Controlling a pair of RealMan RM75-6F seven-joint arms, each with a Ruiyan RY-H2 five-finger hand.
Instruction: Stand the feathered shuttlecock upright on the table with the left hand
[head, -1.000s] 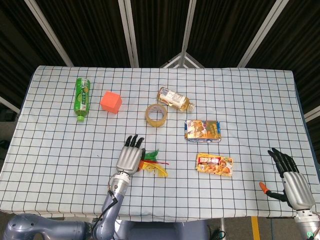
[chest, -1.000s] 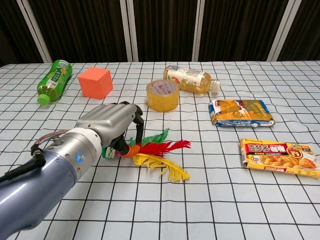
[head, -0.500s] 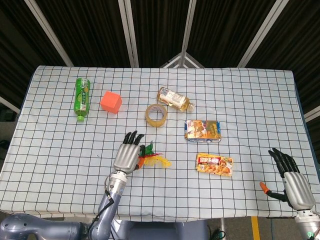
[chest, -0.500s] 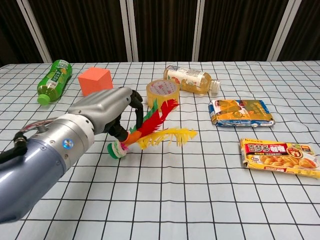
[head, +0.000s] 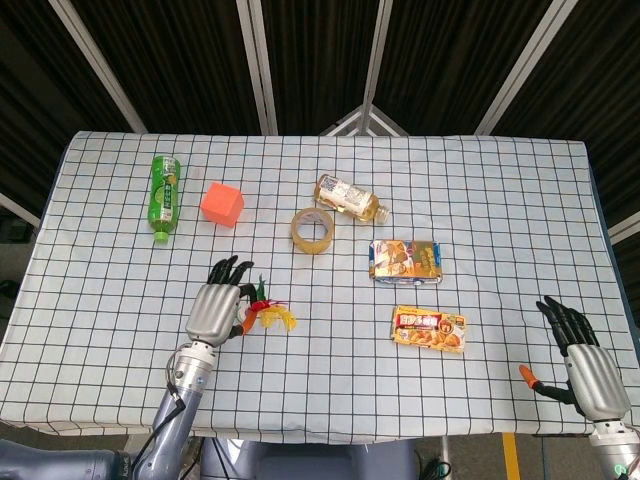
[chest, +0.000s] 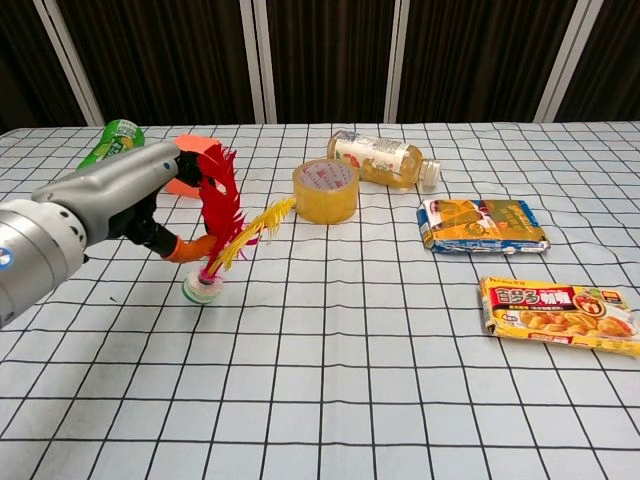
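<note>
Change: over the last second I have raised the shuttlecock (chest: 215, 235) from lying flat, feathers trailing to my right, to nearly standing; it has also travelled leftward across the worktop (chest: 400, 380).
Meaning for task: I judge the tipping-up step almost complete; what remains is settling the base flat and releasing without knocking it over.
Left hand: my left hand (chest: 150, 205) holds the shuttlecock low on its stem, the fingers (chest: 205, 170) curled round behind the feathers and the orange-tipped thumb just above the base. In the head view the same hand (head: 212, 308) sits directly left of the feathers (head: 268, 315).
Right hand: my right hand (head: 590, 375) rests at the near right edge, fingers spread, holding nothing, well apart from the work.
Shuttlecock position: near-left part of the worktop, in front of the orange cube (head: 222, 203) and to the near left of the tape roll (chest: 325, 190). The round base (chest: 203, 289) hangs a little above the cloth.
Long axis: close to vertical, base down and feathers up. Red feathers (chest: 222, 195) rise almost straight; yellow feathers (chest: 255, 228) splay up and to the right, so the crown leans slightly that way.
Risk: I judge that the uneven feather spread may tip it rightward on release.
</note>
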